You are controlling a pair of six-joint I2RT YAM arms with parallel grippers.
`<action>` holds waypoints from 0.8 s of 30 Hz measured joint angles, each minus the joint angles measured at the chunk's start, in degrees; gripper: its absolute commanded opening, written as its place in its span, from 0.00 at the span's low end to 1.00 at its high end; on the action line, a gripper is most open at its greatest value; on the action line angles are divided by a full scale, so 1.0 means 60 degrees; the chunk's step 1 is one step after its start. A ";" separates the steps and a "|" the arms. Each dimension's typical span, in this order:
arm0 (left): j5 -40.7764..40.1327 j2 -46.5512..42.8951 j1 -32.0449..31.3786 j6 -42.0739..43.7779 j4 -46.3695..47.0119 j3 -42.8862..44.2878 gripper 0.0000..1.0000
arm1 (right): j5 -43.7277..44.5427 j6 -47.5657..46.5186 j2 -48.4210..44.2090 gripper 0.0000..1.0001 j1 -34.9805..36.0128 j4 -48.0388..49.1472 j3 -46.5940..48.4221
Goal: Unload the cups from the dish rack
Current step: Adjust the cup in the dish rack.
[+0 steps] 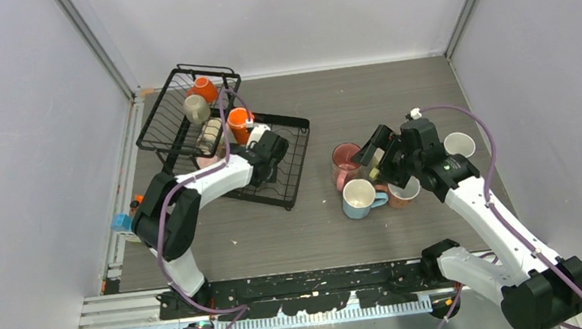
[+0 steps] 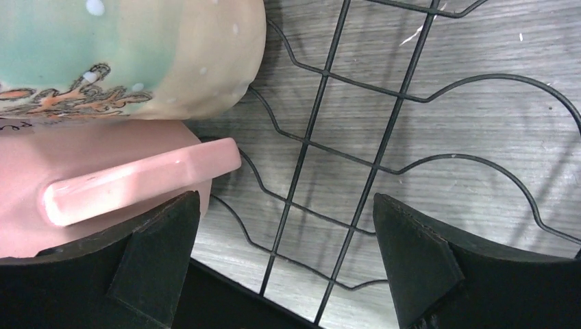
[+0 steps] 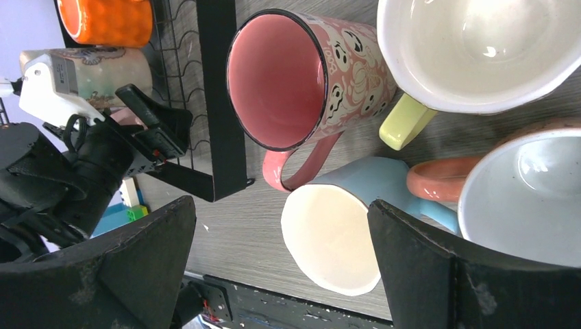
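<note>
The black wire dish rack stands at the back left. Its basket section holds an orange cup and a beige cup; the tray section holds another orange cup and a patterned cup. My left gripper is open and empty, low over the tray section. In the left wrist view its left finger is beside a pink cup's handle, under a beige-green cup. My right gripper is open and empty above cups on the table: pink, light blue, yellow-handled and orange-handled.
A white cup stands apart at the right of the group. Small coloured blocks lie at the table's left edge. The rack's tray rim lies close to the pink cup. Grey walls close in the table on three sides.
</note>
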 measured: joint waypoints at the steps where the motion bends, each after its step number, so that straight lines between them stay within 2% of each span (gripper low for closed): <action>1: -0.0084 -0.0015 -0.0022 0.0055 0.0229 -0.0135 1.00 | -0.0029 0.0000 0.0000 1.00 0.0000 0.0033 -0.0033; 11: -0.1045 -0.0437 -0.0470 0.0772 0.2688 -0.1311 1.00 | -0.0182 -0.0113 -0.0117 1.00 0.0000 0.0492 -0.0189; 24: -0.1949 -0.0550 -0.0561 0.0841 0.4768 -0.2069 0.98 | -0.0634 -0.0382 -0.0164 1.00 0.0000 0.0896 -0.0743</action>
